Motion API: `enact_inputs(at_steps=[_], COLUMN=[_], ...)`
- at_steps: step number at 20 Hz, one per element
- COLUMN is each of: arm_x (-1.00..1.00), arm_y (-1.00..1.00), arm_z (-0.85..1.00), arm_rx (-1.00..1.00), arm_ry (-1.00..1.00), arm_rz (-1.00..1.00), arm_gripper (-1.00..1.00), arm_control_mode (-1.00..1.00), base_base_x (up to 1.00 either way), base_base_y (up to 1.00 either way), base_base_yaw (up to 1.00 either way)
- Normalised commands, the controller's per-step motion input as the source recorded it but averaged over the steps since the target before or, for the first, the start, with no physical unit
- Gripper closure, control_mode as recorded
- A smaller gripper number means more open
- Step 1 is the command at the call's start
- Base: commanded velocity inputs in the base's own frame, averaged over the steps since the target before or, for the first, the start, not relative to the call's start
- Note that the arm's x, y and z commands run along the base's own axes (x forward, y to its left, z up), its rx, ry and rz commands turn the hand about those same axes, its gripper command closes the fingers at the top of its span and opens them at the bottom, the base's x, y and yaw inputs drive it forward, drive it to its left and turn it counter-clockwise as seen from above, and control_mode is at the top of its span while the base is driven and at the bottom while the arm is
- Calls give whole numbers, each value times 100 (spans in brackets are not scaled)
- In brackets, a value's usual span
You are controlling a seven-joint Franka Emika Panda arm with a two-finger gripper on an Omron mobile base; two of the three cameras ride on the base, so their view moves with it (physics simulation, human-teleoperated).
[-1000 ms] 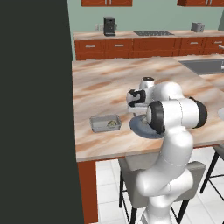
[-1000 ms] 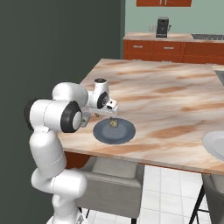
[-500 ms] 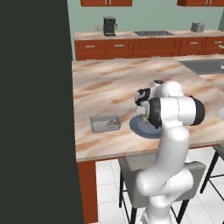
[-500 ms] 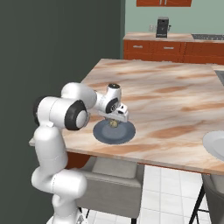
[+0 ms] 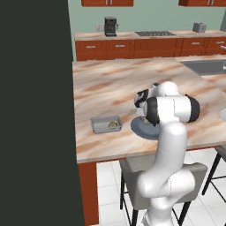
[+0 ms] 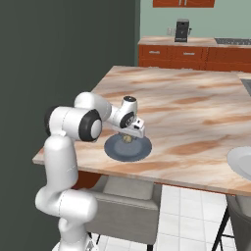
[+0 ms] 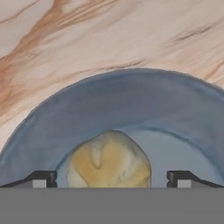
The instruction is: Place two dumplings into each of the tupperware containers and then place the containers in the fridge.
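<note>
Counter [image 5: 110, 84]: two plates [image 7: 131, 100], one dumpling [image 7: 109, 159].

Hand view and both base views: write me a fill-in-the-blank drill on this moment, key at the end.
1. The dumpling lies on a round blue-grey ____.
2. The gripper has its jaws ____, one on each side of the dumpling.
3. The tupperware container stands on the marbled ____.

Missing words: plate; open; counter
</note>
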Motion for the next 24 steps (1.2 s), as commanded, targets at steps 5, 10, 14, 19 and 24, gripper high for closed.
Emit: enact_inputs(at_steps=[5, 10, 14, 19, 24], arm_x=[-4, -42, -25, 25, 22], arm_y=[15, 3, 0, 0, 0], arm_z=[-20, -4, -4, -1, 0], arm_rx=[0, 0, 0, 0, 0], arm_ry=[1, 0, 0, 0, 0], arm_rz=[0, 0, 0, 0, 0], arm_gripper=[-100, -100, -100, -100, -100], arm_control_mode=[-100, -100, -100, -100, -100], base_base_x=[0, 0, 0, 0, 0], base_base_y=[0, 0, 0, 0, 0], base_base_yaw=[0, 0, 0, 0, 0])
